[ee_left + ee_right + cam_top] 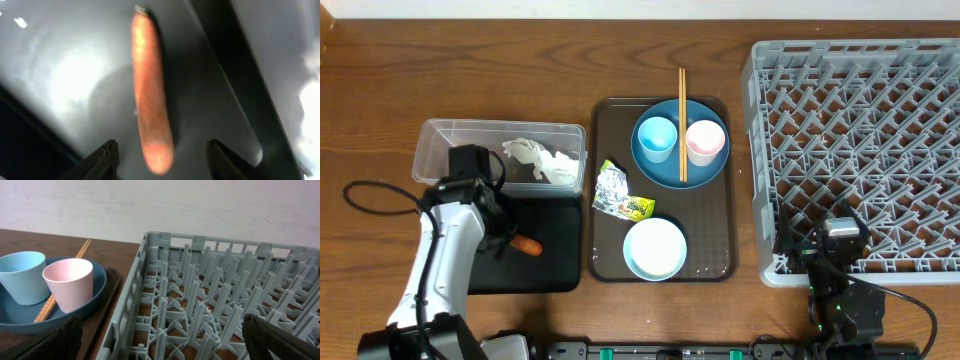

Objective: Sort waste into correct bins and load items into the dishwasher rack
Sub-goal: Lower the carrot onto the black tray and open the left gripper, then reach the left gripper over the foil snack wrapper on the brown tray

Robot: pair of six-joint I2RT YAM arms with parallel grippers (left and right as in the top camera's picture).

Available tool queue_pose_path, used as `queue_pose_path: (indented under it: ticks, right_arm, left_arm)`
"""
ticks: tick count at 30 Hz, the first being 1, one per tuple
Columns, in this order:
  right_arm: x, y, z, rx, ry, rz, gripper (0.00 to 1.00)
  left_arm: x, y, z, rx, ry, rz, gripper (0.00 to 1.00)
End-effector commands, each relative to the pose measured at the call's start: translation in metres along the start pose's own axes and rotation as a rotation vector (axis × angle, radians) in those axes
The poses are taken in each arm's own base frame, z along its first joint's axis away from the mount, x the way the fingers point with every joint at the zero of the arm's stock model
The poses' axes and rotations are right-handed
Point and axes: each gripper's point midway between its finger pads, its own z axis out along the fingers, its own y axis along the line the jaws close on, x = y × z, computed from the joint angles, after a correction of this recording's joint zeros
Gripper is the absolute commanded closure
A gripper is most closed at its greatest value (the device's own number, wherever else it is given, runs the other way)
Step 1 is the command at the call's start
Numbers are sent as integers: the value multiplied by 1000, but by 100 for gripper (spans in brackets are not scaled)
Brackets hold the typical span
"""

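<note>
The orange carrot piece (527,245) lies in the black tray (545,270). My left gripper (506,226) hovers open just over it; in the left wrist view the carrot (149,95) lies between the spread fingers (162,152), untouched. The clear tub (450,135) holds a crumpled white napkin (542,158). The foil wrapper (620,194) and white bowl (655,248) sit on the brown tray. The blue plate (672,172) carries the light blue cup (656,138), pink cup (705,141) and chopsticks (682,100). My right gripper (832,240) is open and empty over the near edge of the grey rack (860,120).
The brown serving tray (710,255) lies between the bins and the rack. A small white bit (20,21) lies in the black tray. The right wrist view shows the rack's pegs (215,295) with the two cups (70,282) on the plate to the left.
</note>
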Motion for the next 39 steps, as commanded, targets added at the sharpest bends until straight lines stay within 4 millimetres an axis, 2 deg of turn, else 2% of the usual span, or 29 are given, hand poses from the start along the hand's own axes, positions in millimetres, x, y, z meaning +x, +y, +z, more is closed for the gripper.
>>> queue_pose_path:
  ticks: [1,5,11,17,21,28,39]
  right_arm:
    - [1,-3,0,13,4,-5,1]
    - [1,-3,0,12,4,-5,1]
    - [1,-3,0,13,4,-5,1]
    - [1,-3,0,13,4,-5,1]
    - [1,-3,0,13,4,-5,1]
    - [1,-3,0,12,4,-5,1]
    - [1,-3,0,13,4,-5,1]
  left_arm:
    - [6,-39,-38,197,47,252,42]
    - [24,-60,-77,344,94,336,42]
    - [47,-79,-122,444,-2,508,43]
    - [69,-94,-146,444,-110,675,43]
    - [85,-100,-145,419,-133,760,43]
    - [106,-106,-133,343,-152,885,43]
    - [136,-115,-90,215,-32,995,42]
